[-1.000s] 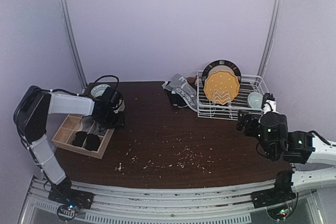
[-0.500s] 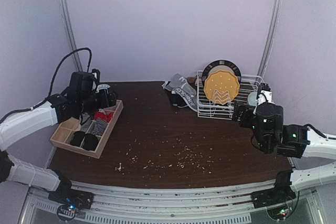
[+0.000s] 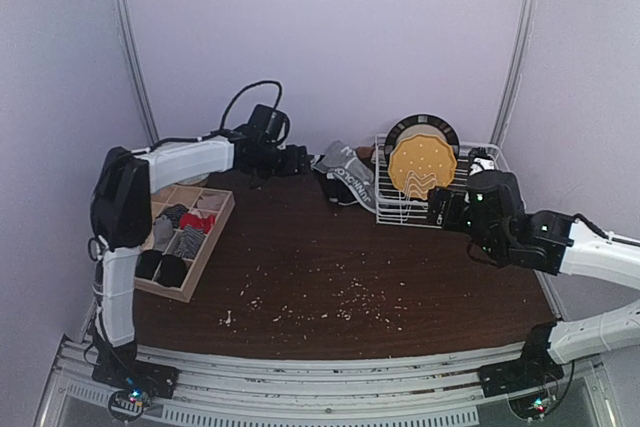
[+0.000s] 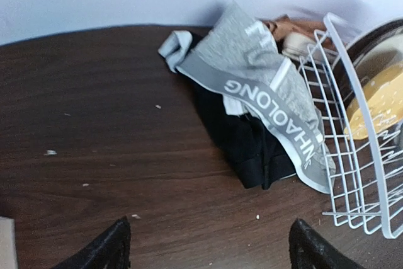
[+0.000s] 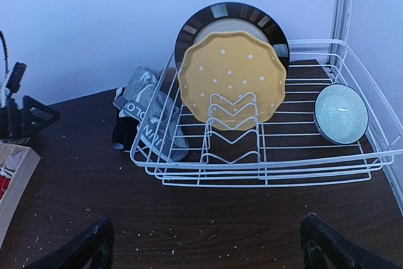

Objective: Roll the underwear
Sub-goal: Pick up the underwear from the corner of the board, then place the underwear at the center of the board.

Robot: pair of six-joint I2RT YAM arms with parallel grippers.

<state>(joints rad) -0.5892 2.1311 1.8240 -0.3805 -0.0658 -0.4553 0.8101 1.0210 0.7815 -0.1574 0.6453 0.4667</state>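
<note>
A pile of underwear lies at the back of the table beside the dish rack: grey briefs with a white-lettered waistband [image 4: 264, 89] drape over black briefs [image 4: 252, 146]. The pile also shows in the top view [image 3: 345, 179] and the right wrist view [image 5: 141, 114]. My left gripper [image 3: 296, 161] is open and empty, just left of the pile, its fingertips [image 4: 107, 247] well above the bare wood. My right gripper [image 3: 447, 211] is open and empty in front of the rack, its fingertips [image 5: 85, 247] spread wide.
A white wire dish rack [image 3: 440, 209] at the back right holds a yellow dotted plate [image 3: 422, 167], a dark-rimmed plate and a small bowl [image 5: 340, 113]. A wooden compartment box [image 3: 178, 247] with rolled cloth stands at the left. Crumbs are scattered on the dark table [image 3: 340, 297].
My left arm has swung from over the wooden box toward the back centre, up to the underwear pile. My right gripper has moved forward and left toward the rack's front.
</note>
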